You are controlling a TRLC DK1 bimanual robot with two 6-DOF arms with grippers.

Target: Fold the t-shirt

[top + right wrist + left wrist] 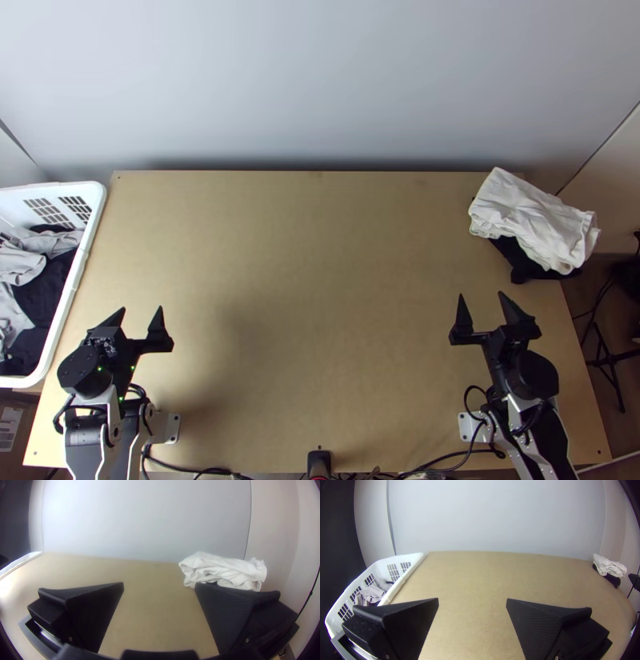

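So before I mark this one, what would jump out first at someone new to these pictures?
Probably the crumpled white cloth, lying on black fabric at the table's far right corner. Next, the white plastic laundry basket at the left edge, holding grey and dark clothes. Then the left gripper and right gripper, both open near their own bases.

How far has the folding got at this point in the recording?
Possibly done: the white cloth lies in a folded bundle over black cloth at the far right of the table. In hand: nothing; the left claw and right claw are both open. Remaining: grey clothes and dark clothes lie bunched in the white basket; any t-shirt among them would need folding.
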